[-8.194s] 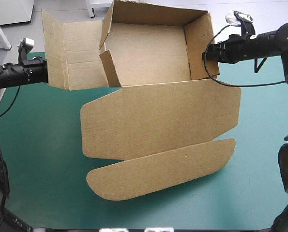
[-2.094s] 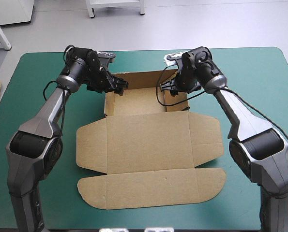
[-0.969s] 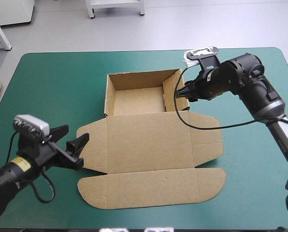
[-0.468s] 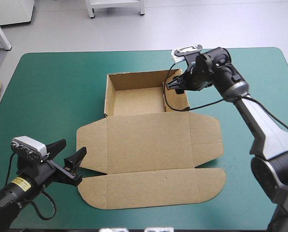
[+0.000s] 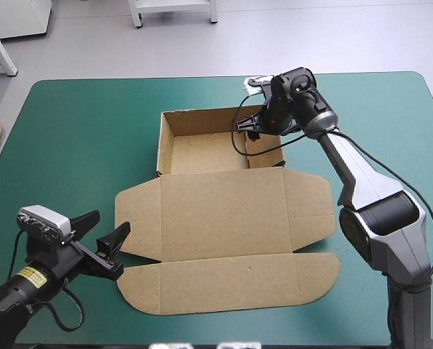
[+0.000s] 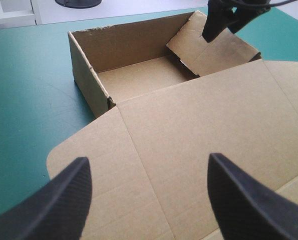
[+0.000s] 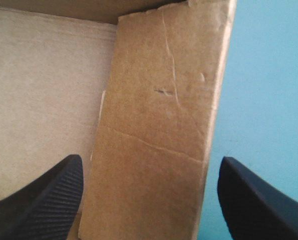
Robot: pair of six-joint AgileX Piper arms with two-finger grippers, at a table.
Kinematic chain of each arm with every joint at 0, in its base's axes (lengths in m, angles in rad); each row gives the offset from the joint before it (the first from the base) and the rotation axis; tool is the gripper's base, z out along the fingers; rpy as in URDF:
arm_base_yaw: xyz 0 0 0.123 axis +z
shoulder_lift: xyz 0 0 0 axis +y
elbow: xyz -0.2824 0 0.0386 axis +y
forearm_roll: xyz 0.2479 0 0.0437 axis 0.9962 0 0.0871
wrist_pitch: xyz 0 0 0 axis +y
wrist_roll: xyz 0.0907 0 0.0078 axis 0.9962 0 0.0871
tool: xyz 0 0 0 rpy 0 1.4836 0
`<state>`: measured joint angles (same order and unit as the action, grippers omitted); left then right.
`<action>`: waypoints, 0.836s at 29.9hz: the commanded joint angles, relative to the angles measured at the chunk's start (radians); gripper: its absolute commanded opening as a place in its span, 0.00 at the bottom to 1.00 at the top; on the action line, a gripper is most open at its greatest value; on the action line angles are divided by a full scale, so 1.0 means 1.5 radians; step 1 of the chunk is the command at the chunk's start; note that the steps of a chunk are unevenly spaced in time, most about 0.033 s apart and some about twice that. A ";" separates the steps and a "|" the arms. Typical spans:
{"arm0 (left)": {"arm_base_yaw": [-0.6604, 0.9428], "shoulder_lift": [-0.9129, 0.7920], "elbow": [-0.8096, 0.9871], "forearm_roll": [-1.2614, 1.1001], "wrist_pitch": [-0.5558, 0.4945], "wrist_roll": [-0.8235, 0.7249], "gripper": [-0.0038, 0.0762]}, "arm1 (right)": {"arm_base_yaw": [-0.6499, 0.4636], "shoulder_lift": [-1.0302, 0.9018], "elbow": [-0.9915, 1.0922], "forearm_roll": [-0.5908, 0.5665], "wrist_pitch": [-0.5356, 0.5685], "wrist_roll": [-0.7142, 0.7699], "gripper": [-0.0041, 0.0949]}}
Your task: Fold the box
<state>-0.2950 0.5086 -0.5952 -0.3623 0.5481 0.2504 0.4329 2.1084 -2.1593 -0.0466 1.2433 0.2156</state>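
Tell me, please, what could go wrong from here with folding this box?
1. The right wall of the box leans inward, and the right pincer stands open over it, gripping nothing; a push may flatten it onto the tray floor.
2. The left pincer is open at the lid's left flap; a lift from that one corner might drag or turn the whole box, since nothing holds it.

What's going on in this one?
Two robot arms are working on a brown cardboard box on the teal-green table. It stands as an open tray with its lid flat toward the near edge. The right end effector, open, hovers over the tray's right side wall, which leans inward. The left end effector, open too, sits by the lid's left flap, holding nothing.
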 commanded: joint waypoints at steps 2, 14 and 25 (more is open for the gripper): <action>-0.004 0.002 -0.019 -0.016 -0.042 -0.004 0.64 | -0.006 -0.020 -0.009 -0.002 0.003 -0.004 0.74; -0.004 0.002 -0.019 -0.016 -0.042 -0.004 0.64 | -0.024 0.000 -0.006 0.003 0.003 -0.035 0.27; -0.004 0.002 -0.019 -0.016 -0.042 -0.004 0.62 | -0.071 0.000 -0.006 0.009 0.003 -0.048 0.03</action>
<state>-0.2950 0.5086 -0.5952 -0.3623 0.5493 0.2504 0.3732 2.1691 -2.1430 -0.0125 1.2301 0.1676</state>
